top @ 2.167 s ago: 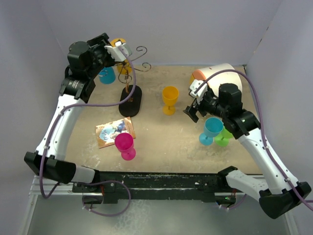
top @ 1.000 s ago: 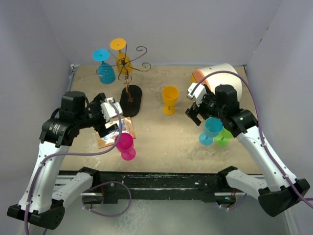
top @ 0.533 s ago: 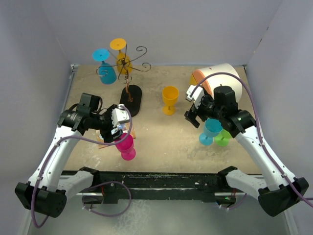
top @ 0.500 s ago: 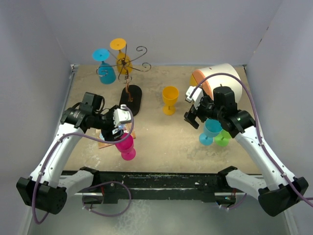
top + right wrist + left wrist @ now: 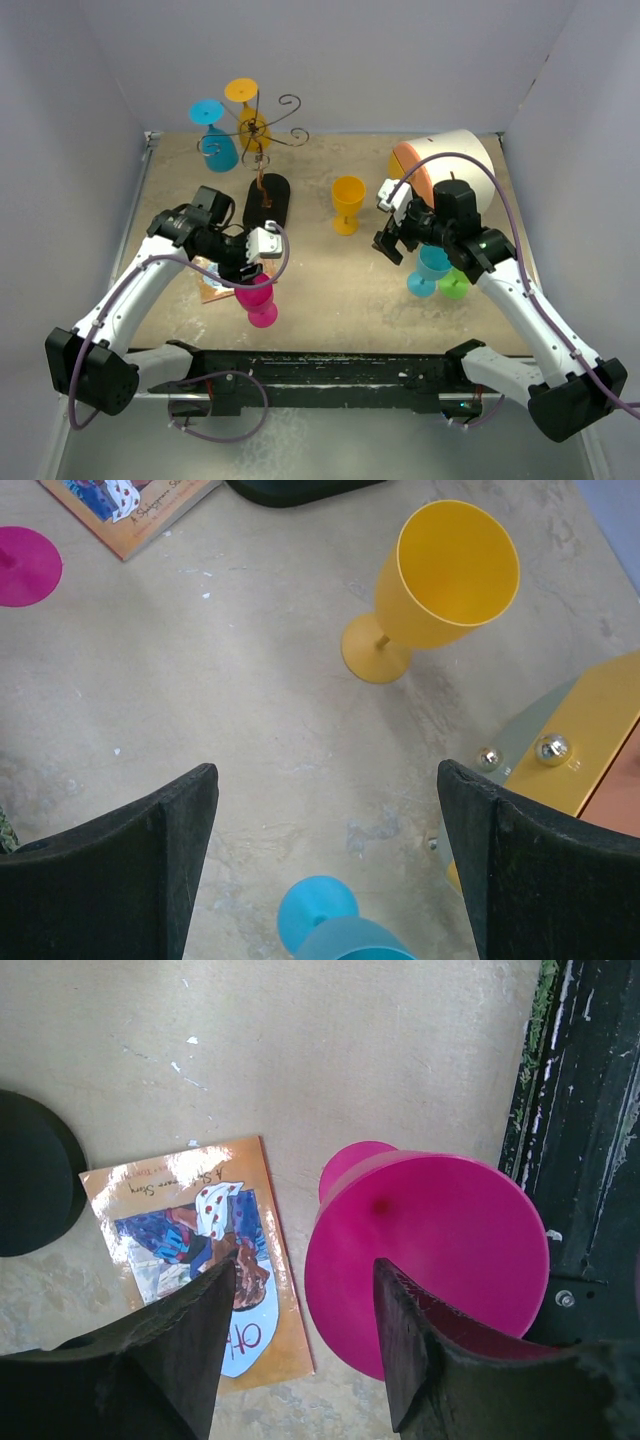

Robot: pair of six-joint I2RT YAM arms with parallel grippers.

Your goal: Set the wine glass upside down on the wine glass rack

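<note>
> op: left gripper [image 5: 305, 1272] is hanging spread wide over the pink wine glass [image 5: 430, 1260], one finger sitting above its bowl. guessing it's lining up a grab. right gripper [image 5: 325, 772] is idling open too.

> reply: yep, and the wine glass rack [image 5: 266, 203] is waiting further back, with a blue glass [image 5: 217, 152] and a yellow glass [image 5: 252, 128] hanging on it. the tan tabletop [image 5: 330, 290] is looking scuffed, and lavender walls [image 5: 400, 60] are boxing everything in.
</note>
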